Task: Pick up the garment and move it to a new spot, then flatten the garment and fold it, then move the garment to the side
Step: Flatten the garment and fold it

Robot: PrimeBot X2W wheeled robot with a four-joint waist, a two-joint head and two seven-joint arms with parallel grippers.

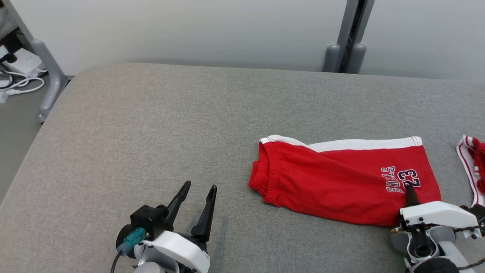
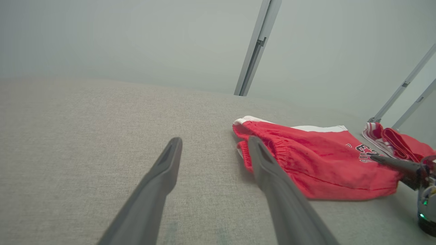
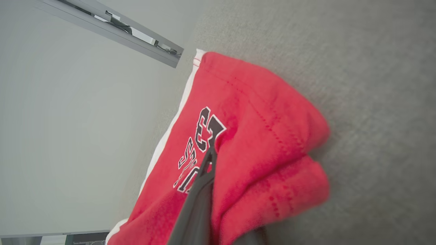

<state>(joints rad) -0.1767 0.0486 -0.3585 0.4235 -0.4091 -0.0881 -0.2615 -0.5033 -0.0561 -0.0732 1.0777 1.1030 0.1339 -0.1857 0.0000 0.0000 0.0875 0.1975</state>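
Between the pressed-together fingers of my right gripper (image 1: pixel 411 194) is the hem corner of the red shorts (image 1: pixel 333 178), the rest lying ahead and leftward on the grey table (image 1: pixel 151 121). I'd lift slowly and low so the fold doesn't flop open. My left gripper (image 1: pixel 201 187) sits spread, well off left.

Red cloth shorts (image 1: pixel 333 182), matt woven table (image 1: pixel 151 125)
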